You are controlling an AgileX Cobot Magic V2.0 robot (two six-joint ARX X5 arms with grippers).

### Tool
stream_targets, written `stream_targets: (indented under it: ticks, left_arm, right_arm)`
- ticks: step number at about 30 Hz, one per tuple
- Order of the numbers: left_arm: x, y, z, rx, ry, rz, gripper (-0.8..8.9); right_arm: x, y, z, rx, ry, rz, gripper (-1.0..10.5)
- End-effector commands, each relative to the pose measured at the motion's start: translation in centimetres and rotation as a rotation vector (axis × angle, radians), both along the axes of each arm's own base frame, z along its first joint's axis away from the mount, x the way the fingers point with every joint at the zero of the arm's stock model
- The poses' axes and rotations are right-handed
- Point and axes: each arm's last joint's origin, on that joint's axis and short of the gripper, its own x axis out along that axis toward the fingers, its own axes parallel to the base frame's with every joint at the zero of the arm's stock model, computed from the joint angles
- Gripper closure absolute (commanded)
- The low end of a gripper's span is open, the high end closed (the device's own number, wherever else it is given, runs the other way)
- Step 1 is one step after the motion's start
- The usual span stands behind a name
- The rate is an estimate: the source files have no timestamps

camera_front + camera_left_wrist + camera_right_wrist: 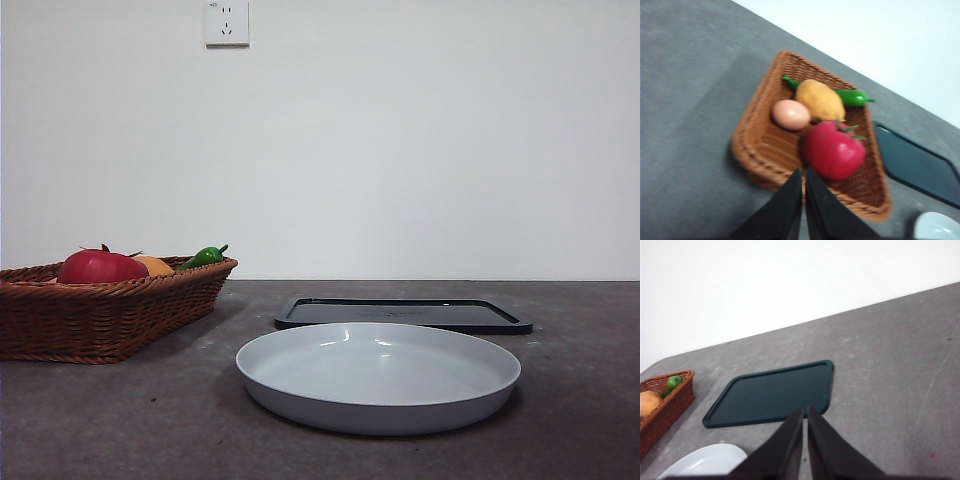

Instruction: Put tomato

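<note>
The tomato [100, 267] is glossy deep red with a small green stem. It lies in a brown wicker basket [110, 310] at the left of the table. In the left wrist view the tomato [833, 151] sits at the basket's [755, 130] nearer end. My left gripper [803, 176] is shut and empty, in the air short of the basket. My right gripper [805, 414] is shut and empty, above the table well short of a black tray [772, 392]. Neither arm shows in the front view.
The basket also holds an orange-yellow fruit [821, 99], a pale pinkish fruit [790, 114] and a green pepper [852, 96]. A light grey round plate [378, 374] stands front centre. The black flat tray [403, 313] lies behind it. A wall stands behind the table.
</note>
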Motion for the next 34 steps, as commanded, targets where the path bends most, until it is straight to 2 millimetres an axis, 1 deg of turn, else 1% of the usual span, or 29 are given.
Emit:
stream_targets:
  ticks: [1, 5, 9, 14, 20, 25, 28, 31, 34]
  left_arm:
    - [0.0, -0.1, 1.7, 0.004, -0.015, -0.047, 8.04]
    - [0.3, -0.3, 3.8, 0.045, 0.03, -0.135, 8.04]
    - [0.9, -0.5, 5.9, 0.105, 0.09, -0.245, 8.04]
    - [2.0, -0.8, 8.6, 0.145, 0.147, -0.368, 8.04]
    - [3.2, -1.5, 11.2, 0.185, 0.225, -0.51, 8.04]
    - [3.6, -2.4, 12.6, 0.215, 0.291, -0.605, 8.04]
    - [3.5, -3.1, 13.5, 0.23, 0.321, -0.675, 8.04]
    - [3.2, -3.5, 13.5, 0.241, 0.342, -0.72, 8.04]
    - [3.0, -3.6, 13.4, 0.242, 0.36, -0.734, 8.04]
  right_arm:
    - [-0.3, 0.1, 1.7, 0.002, 0.006, 0.028, 9.4]
    - [-0.3, 0.3, 4.1, -0.025, 0.049, 0.118, 9.4]
    - [0.4, 0.5, 6.3, -0.066, 0.128, 0.206, 9.4]
    - [2.2, 0.8, 8.9, -0.093, 0.246, 0.337, 9.4]
    - [4.3, 1.8, 11.4, -0.141, 0.377, 0.478, 9.4]
    - [5.3, 3.2, 12.7, -0.198, 0.444, 0.6, 9.4]
    - [5.7, 4.6, 13.2, -0.232, 0.466, 0.7, 9.4]
    - [5.4, 5.7, 13.1, -0.255, 0.485, 0.779, 9.4]
    - [5.1, 6.2, 12.9, -0.279, 0.489, 0.827, 9.4]
